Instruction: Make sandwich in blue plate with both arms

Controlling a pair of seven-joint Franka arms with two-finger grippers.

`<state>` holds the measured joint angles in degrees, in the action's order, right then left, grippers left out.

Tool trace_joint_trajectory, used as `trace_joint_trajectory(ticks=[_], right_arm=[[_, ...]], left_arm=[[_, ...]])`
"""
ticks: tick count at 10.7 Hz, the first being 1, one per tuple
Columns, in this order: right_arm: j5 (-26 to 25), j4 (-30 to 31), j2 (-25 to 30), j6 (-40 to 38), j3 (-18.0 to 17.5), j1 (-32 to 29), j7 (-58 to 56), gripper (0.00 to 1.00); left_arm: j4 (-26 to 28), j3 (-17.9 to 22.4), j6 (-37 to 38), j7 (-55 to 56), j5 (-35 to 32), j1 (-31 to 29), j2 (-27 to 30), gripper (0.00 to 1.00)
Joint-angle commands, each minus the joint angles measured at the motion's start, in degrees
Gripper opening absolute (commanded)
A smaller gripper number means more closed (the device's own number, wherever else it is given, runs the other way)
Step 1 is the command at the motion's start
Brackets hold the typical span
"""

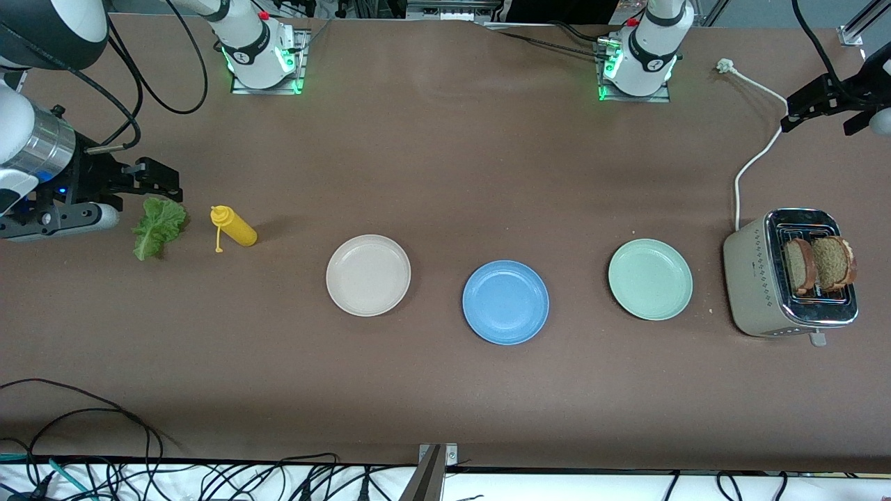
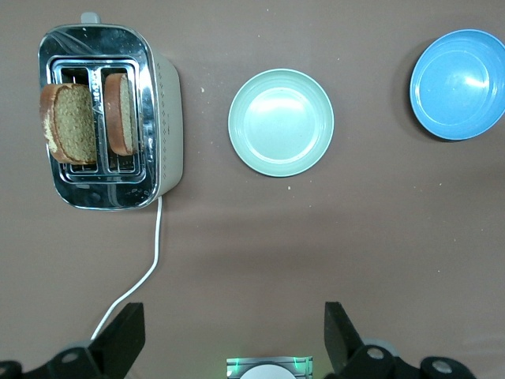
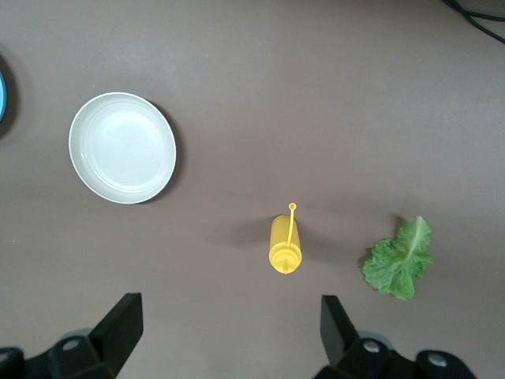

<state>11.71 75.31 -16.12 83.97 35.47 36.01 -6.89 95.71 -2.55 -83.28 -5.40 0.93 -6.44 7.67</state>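
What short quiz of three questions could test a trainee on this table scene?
1. True or false: the blue plate is empty.
2. Where are the two bread slices? A) in the toaster B) on the mint-green plate C) on the cream-white plate
3. What lies between the lettuce leaf and the cream-white plate?

Key: 1 true; 2 A; 3 the yellow bottle.

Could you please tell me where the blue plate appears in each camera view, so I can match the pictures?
Front view: blue plate between the cream plate and green plate, nearest the camera.
Left wrist view: in the corner, beside the green plate.
Right wrist view: only a rim sliver at the edge, beside the cream plate.
Shared landmark: the blue plate itself.
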Motion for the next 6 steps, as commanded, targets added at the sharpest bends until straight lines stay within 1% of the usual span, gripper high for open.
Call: trace_joint_trajectory(ticks=[1,6], right_arm=[[0.9,0.0,0.1,0.1,-0.3,-0.2,0.7,1.00],[1.1,0.0,-0.1,-0.1,-0.3,-0.3,0.9,1.00]], left_arm=[[0.2,-0.1,0.0,-0.6,0.6,-0.1,0.2,1.00],[0.2,-0.1,0.3,-0.6,0.6,-0.1,0.2,1.00]])
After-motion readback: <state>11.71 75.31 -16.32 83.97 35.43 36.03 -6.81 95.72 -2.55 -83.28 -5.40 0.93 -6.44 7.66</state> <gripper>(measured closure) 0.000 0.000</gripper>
